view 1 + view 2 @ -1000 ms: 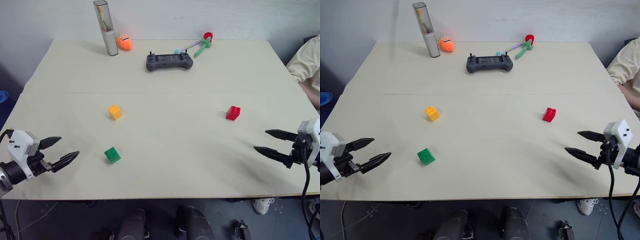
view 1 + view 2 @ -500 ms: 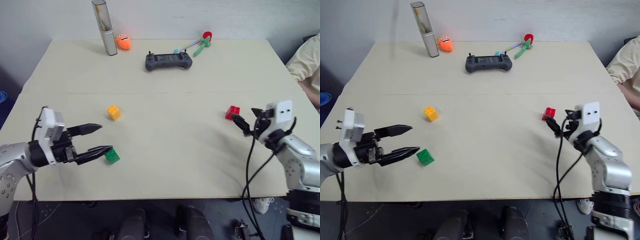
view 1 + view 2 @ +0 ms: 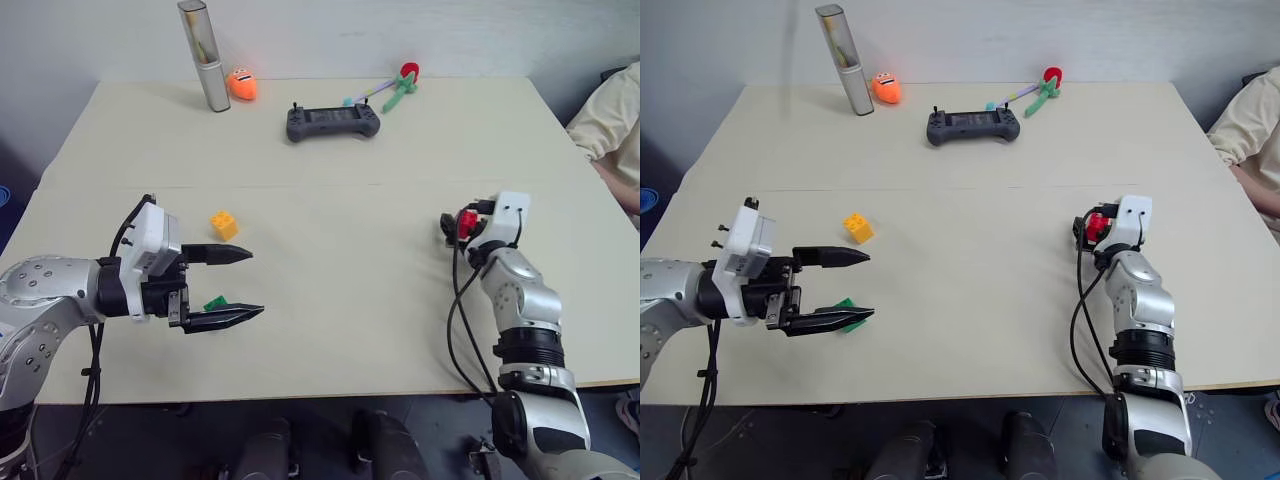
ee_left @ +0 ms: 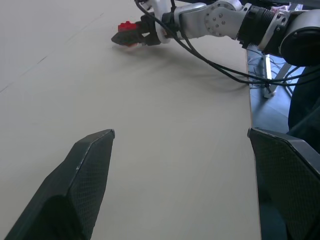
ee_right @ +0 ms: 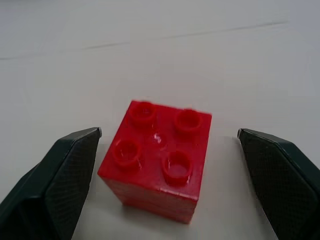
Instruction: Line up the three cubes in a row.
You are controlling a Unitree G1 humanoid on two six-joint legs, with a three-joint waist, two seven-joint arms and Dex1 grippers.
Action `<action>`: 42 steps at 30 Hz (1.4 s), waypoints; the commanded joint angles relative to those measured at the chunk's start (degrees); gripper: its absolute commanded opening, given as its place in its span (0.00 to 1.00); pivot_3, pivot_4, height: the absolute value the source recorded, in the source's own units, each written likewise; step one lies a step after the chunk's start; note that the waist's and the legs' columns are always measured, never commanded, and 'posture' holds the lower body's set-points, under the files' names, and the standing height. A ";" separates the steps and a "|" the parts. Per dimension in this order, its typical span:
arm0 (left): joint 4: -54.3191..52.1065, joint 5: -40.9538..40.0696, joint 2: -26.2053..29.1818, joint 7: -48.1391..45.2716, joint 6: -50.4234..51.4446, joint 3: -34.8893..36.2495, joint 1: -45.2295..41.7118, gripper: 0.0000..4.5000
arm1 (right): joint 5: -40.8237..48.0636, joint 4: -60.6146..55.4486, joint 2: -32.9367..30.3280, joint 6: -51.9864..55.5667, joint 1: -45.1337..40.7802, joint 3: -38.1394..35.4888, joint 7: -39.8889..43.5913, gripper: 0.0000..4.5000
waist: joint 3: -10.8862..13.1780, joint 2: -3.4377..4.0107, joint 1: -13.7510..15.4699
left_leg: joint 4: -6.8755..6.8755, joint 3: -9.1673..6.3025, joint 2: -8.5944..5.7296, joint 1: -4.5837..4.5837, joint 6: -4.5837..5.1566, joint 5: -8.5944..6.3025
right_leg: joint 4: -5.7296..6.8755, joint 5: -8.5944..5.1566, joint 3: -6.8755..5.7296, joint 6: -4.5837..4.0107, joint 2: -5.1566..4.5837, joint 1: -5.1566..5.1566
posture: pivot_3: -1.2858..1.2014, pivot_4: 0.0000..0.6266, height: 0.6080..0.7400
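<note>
Right wrist view puts the small red studded plastic brick (image 5: 159,159) squarely between the right pincer (image 5: 167,180), whose two black fingers stand wide apart, one to each side, neither touching it. It looks light, rigid and smooth-walled, so I judge a pinch across two opposite flat sides, below the four round studs, would hold best; the glossy plastic may slip or twist if caught on a corner.

The left pincer (image 3: 234,286) is also spread wide and holds nothing. The small green studded brick (image 3: 214,302) lies on the pale tabletop (image 3: 340,300) between and beneath its fingers, partly hidden by the lower one. The small yellow-orange studded brick (image 3: 224,225) sits just beyond the upper finger. The three bricks are not yet in a row, the red one well apart from the others.
</note>
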 commanded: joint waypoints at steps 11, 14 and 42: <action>2.20 2.92 0.06 -1.14 -3.83 -0.68 -0.71 1.00 | -2.23 -7.74 1.14 -1.94 2.49 2.89 -0.50 0.40 | 0.00 0.00 -0.50 | -0.01 -0.02 0.02 0.00 -0.01 0.00 | -0.01 -0.01 0.00 -0.01 -0.04 0.00 | 0.52 0.24 1.00; 2.31 2.73 0.01 -1.31 -3.98 -1.24 -1.20 1.00 | -1.67 -12.42 -0.29 -0.69 4.38 4.72 3.59 0.34 | 0.00 0.00 -0.50 | -0.01 -0.04 0.02 -0.01 -0.01 0.00 | -0.01 -0.01 0.01 0.00 -0.05 0.00 | 0.52 0.24 1.00; 3.09 9.73 2.35 -11.53 -10.20 -9.66 -1.45 1.00 | -2.50 -17.29 -15.84 -26.20 13.84 31.48 66.53 0.56 | 0.01 -0.01 1.02 | 0.08 -0.08 -0.01 0.01 0.04 -0.03 | -0.05 -0.01 -0.14 0.01 -0.14 0.08 | 0.52 0.24 1.00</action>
